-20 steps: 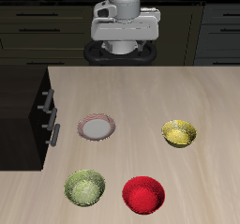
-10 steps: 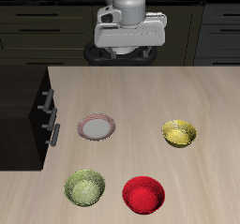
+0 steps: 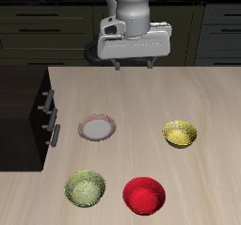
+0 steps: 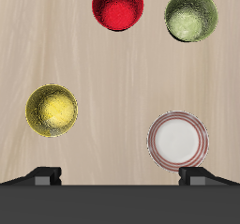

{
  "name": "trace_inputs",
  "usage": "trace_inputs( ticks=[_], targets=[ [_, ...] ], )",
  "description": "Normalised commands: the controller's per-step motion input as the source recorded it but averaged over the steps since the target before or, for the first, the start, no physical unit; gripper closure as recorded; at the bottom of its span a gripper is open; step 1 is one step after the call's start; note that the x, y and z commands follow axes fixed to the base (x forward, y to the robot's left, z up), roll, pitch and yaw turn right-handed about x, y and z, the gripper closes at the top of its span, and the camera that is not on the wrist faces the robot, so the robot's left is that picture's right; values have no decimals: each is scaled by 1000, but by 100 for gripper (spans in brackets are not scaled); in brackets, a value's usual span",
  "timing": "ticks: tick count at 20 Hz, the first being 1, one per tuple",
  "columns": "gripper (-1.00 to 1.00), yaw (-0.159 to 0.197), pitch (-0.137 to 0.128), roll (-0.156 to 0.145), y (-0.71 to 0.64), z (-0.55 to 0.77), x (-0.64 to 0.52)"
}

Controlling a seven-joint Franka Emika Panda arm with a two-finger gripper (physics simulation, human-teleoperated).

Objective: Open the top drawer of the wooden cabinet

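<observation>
The wooden cabinet (image 3: 21, 111) is a small blackish-brown box at the table's side edge, and I see it only in the exterior view. The top drawer (image 3: 42, 95) is shut, with its short silver handle (image 3: 44, 101) facing the table. Two like-handled drawers sit below it. My gripper (image 3: 132, 63) hangs high over the table's back edge, far from the cabinet. It is open and empty, with its fingertips (image 4: 45, 173) wide apart in the wrist view. The cabinet is out of the wrist view.
On the table stand a pink-rimmed plate (image 3: 97, 128) (image 4: 178, 140), a yellow bowl (image 3: 181, 134) (image 4: 52, 110), a green bowl (image 3: 86, 187) (image 4: 191, 17) and a red bowl (image 3: 144, 195) (image 4: 118, 7). Wide dark kitchen units (image 3: 47, 26) stand behind the table.
My gripper has come forward and lower from the back, toward the table's back edge. The cabinet, drawers and bowls have not moved.
</observation>
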Motion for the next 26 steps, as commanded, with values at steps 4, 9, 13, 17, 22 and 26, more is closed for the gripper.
trace_inputs(
  ticks=[4, 9, 13, 17, 22, 26],
  targets=[
    [-100, -9, 7, 8, 17, -21, 377],
    [-100, 0, -12, 18, 119, 94, 230],
    [-100, 1, -22, 27, 223, 153, 191],
    [-100, -17, 0, 18, 141, 101, 227],
    [-100, 3, 6, -3, 12, 44, 213],
    [-100, -8, -4, -29, -37, 170, 203]
  ],
)
